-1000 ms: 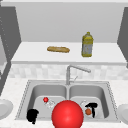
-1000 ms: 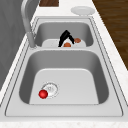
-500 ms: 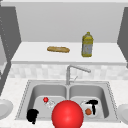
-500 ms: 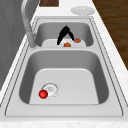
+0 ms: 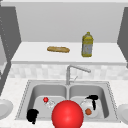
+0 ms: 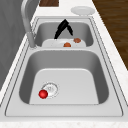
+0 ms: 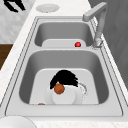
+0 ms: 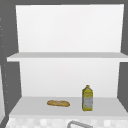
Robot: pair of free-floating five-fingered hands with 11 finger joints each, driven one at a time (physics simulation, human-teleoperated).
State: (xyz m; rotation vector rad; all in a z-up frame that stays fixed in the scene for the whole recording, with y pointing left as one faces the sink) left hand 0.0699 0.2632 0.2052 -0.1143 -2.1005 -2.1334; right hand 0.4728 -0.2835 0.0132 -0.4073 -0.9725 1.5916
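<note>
My right hand (image 5: 92, 98) hangs in the right basin, fingers straight and spread, pointing down just over a white plate (image 5: 93, 114). A small brown ball (image 5: 88, 111) lies on that plate. In the right side view the right hand (image 7: 63, 77) is directly behind the brown ball (image 7: 59, 88) on the plate (image 7: 66, 98); I cannot tell if they touch. In the left side view the right hand (image 6: 63, 28) stands above the plate (image 6: 53, 43), with two brown pieces (image 6: 67, 44) near it. My left hand (image 5: 32, 115) floats open at the sink's front left corner.
A small red ball (image 5: 45, 99) lies by the left basin's drain (image 5: 51, 103). A large red sphere (image 5: 67, 114) sits in front of the divider. The faucet (image 5: 75, 70) stands behind. White plates (image 5: 5, 108) flank the sink. A bread loaf (image 8: 58, 103) and yellow bottle (image 8: 87, 98) are on the shelf.
My right hand has risen slightly above the plate in the right basin. Nothing else has moved.
</note>
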